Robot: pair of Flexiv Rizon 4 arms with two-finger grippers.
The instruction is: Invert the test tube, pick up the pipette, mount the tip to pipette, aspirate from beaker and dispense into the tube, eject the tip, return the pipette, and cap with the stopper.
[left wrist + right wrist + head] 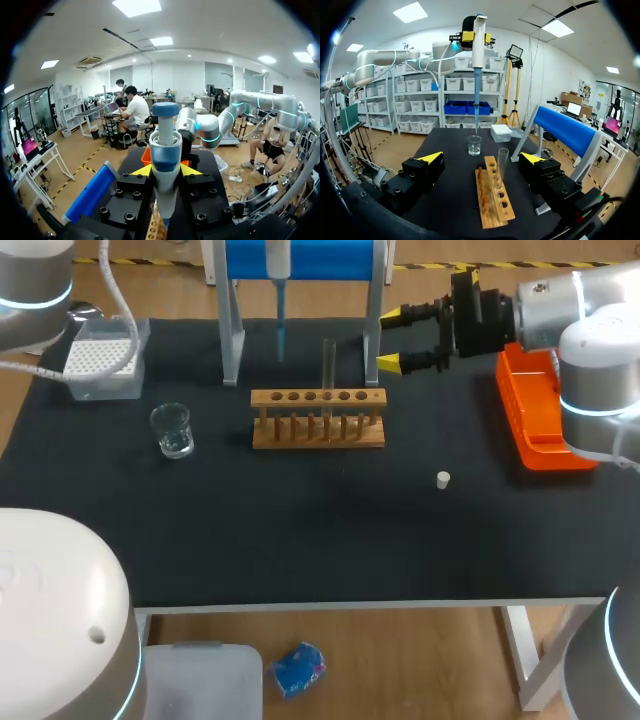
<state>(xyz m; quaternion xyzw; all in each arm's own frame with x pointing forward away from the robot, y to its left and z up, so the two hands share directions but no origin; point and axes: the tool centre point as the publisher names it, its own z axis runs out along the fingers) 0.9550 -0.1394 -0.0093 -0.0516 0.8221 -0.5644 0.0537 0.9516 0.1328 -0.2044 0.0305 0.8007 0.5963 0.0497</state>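
Left end effector [166,170] grips the pipette [165,145]; right end effector [387,339] gapes wide, empty, near the tube [328,370].

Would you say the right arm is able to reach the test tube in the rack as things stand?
Probably yes. The right gripper is open beside the upright test tube in the rack, with nothing between them; the pipette hangs on the tube's other side.

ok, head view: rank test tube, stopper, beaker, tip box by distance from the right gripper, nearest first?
From the right gripper:
1. Test tube, upright in the rack, just ahead.
2. Stopper, lying alone toward the front.
3. Beaker, left of the rack.
4. Tip box, far left.
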